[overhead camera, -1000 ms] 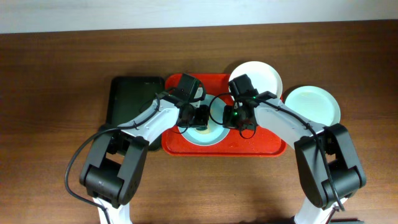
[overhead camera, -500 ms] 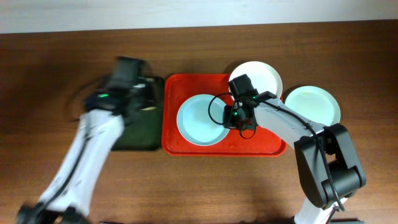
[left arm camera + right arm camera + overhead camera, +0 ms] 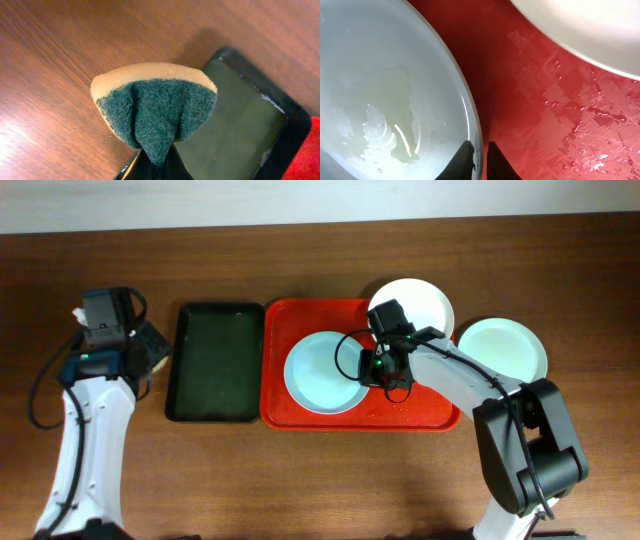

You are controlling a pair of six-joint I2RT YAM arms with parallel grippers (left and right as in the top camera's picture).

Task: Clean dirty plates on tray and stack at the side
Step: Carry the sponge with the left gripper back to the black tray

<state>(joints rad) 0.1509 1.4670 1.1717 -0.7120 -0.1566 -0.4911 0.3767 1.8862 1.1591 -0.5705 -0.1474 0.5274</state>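
At the left edge of the overhead frame, the left arm (image 3: 85, 430) is stretching up the table, its left gripper (image 3: 156, 167) pinching a folded yellow-and-green scouring sponge (image 3: 155, 110) beside the dark green rectangular tray (image 3: 213, 360). At centre frame, the right gripper (image 3: 480, 152) is clamping narrowly on the rim of a pale blue-green round plate (image 3: 318, 375) lying in the red rectangular plastic tray (image 3: 425, 417).

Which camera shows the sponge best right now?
Left wrist: the sponge is in the middle of the frame, green scrub face folded, tan foam edge, pinched in the jaws. Overhead shows only a small dark shape left of the green tray. Right wrist misses it.
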